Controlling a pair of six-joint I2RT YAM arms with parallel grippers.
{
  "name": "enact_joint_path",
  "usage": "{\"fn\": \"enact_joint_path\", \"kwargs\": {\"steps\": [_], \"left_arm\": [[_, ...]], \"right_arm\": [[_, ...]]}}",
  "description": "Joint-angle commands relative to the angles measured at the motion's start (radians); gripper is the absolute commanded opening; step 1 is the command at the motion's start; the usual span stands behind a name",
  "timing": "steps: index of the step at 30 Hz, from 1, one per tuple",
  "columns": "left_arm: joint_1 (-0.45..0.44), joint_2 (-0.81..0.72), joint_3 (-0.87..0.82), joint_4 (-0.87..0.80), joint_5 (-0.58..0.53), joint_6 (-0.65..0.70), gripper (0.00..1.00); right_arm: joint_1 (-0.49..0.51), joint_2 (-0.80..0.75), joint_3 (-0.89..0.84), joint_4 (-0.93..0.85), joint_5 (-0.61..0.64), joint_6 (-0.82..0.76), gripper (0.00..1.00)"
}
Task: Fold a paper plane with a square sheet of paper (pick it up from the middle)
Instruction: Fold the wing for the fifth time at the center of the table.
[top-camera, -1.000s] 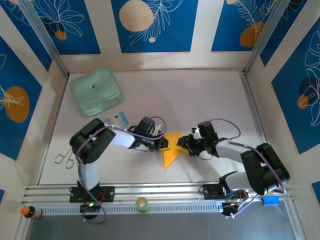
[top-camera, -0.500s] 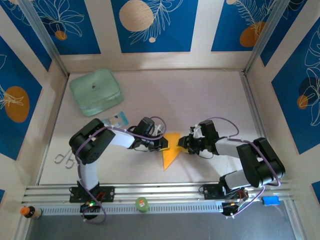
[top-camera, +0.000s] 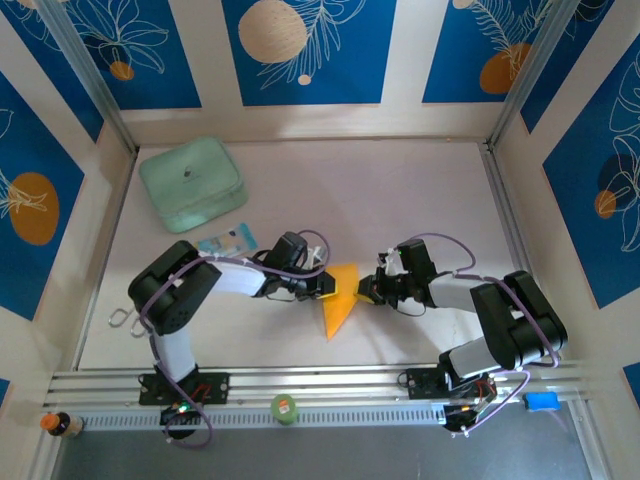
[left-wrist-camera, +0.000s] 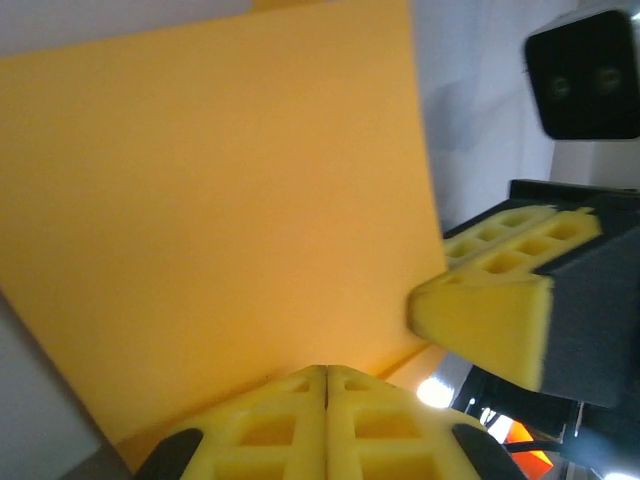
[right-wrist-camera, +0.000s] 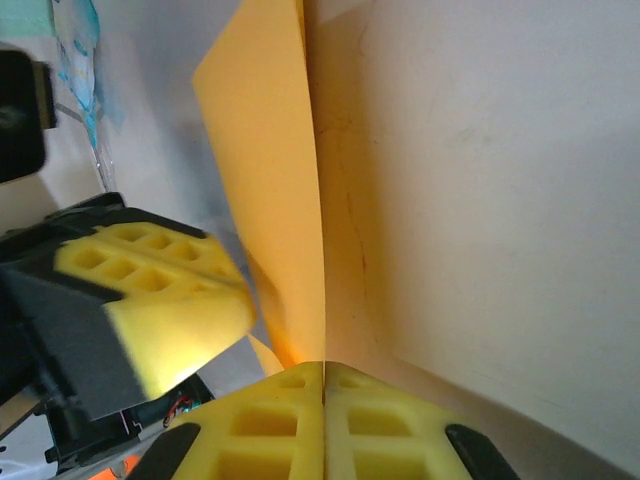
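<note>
Jaws of the left gripper (top-camera: 328, 288) are clenched on the left edge of the paper (top-camera: 338, 308). Those of the right gripper (top-camera: 362, 292) are clenched on its right edge, so the two tips face each other closely across it. Folded to a long pointed shape, the paper is near the middle of the surface (top-camera: 400, 200), its point toward the arm bases. A mint box (top-camera: 192, 184) and a packet (top-camera: 228, 241) lie well apart from it, to the left.
</note>
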Motion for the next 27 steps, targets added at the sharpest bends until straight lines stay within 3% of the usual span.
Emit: {"fn": "enact_joint_path", "kwargs": {"steps": [1,8,14,21,27], "left_arm": [[0.006,-0.062,0.006,-0.054,-0.047,0.022,0.13],[0.006,-0.072,0.012,-0.099,-0.079,0.036,0.14],[0.006,-0.045,0.01,-0.124,-0.111,0.034,0.08],[0.007,0.015,0.015,-0.109,-0.087,0.03,0.01],[0.006,0.048,0.013,-0.099,-0.075,0.034,0.0]], "right_arm": [[0.021,0.001,0.007,-0.008,0.021,0.061,0.04],[0.079,-0.047,-0.022,0.011,0.14,0.215,0.04],[0.123,-0.132,-0.061,-0.009,0.253,0.319,0.04],[0.13,-0.185,-0.085,-0.002,0.244,0.328,0.08],[0.103,-0.164,-0.065,0.024,0.149,0.24,0.16]]}}
